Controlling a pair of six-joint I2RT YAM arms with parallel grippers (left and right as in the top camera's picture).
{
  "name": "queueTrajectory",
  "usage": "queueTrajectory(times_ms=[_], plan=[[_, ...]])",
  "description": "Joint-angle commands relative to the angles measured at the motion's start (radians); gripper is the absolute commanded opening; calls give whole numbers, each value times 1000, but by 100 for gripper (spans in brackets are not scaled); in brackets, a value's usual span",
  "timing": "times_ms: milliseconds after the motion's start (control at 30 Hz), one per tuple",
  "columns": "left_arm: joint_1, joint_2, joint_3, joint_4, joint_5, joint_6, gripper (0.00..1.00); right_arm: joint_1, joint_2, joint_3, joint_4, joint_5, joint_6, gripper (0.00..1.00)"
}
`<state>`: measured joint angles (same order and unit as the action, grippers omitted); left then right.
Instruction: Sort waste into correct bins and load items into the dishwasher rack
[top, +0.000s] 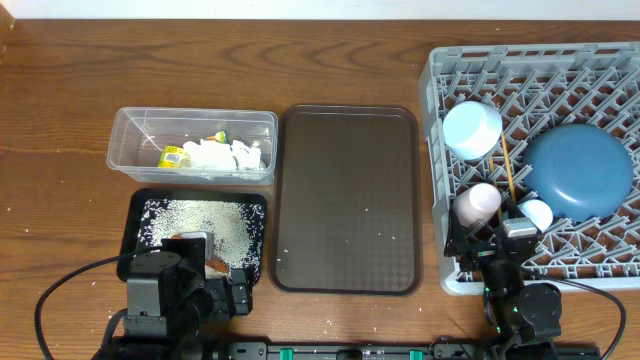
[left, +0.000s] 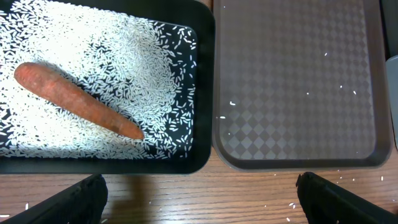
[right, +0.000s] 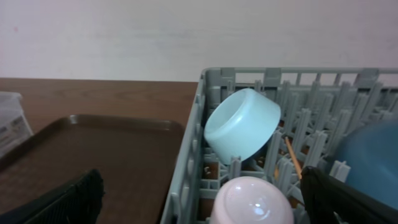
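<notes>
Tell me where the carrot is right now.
In the left wrist view, the carrot lies on the rice in the black tray, left of the brown serving tray.

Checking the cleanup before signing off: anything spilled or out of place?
Yes: a few rice grains lie scattered on the brown serving tray, and more on the table before it, instead of in the black tray.

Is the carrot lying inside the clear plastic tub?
No, the carrot lies on the rice grains in the black tray.
</notes>
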<state>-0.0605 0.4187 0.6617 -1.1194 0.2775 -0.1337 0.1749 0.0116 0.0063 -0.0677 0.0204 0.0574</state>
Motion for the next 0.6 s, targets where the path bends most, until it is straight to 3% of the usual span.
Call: queueTrajectory(times_ms=[0, 333, 567], plan=[[5, -5, 0, -2, -10, -1, 100, 5, -7, -1, -4, 31, -68, 99], [5, -5, 0, -2, -10, -1, 100, -122, -7, -1, -5, 0, -74, 99], [5, -5, 0, -2, -10, -1, 100, -134, -7, -1, -6, -3, -73, 99]])
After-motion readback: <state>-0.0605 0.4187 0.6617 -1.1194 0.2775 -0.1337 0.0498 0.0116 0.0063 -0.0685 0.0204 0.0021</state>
